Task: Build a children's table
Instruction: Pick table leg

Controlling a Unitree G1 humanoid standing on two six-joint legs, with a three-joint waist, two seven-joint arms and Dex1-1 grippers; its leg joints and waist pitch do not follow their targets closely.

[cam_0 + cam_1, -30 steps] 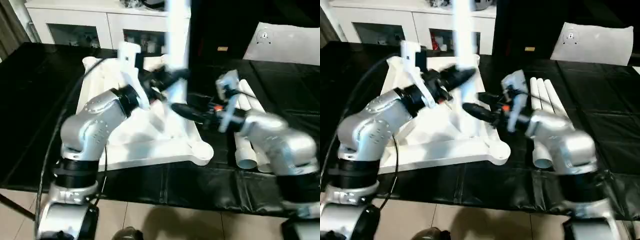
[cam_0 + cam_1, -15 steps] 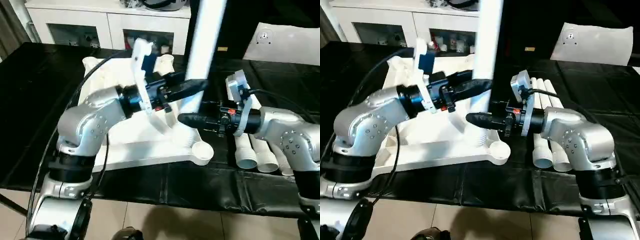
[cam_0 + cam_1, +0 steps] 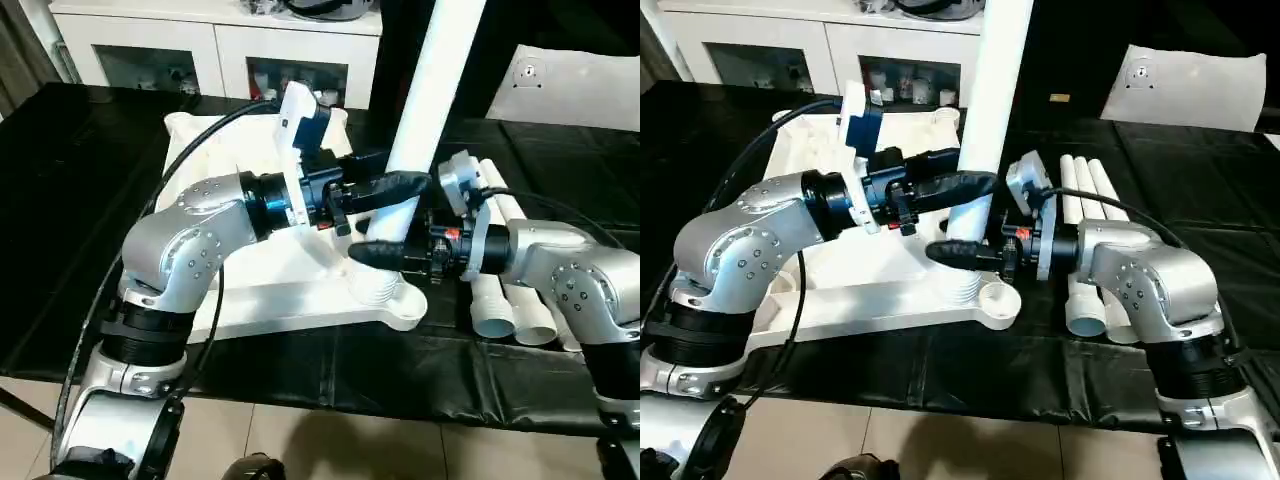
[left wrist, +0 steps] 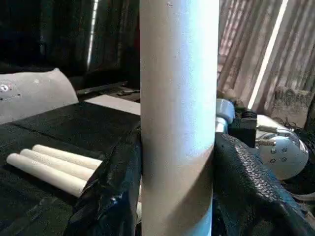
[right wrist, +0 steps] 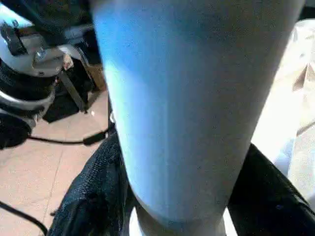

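Leg of the children's table stands nearly upright, tilted a little, its threaded foot entering the corner socket at the near right corner of the upturned tabletop. My left gripper pinches the leg above the socket, its black fingers pressed on either side of the white tube. My right gripper clamps the same leg lower, just above the socket, fingers wrapping both sides.

I judge the build to be at its first leg: it is in the socket but probably not yet screwed home, since thread ridges show above the rim. Three spare legs lie side by side just right of the tabletop, so three corners are left.

The tabletop rests ribbed side up on a black sheet-covered surface. Beyond the tabletop stands a white cabinet with glass doors, and beyond the spare legs lies a flat white board. Near me, past the sheet's edge, is tiled floor.
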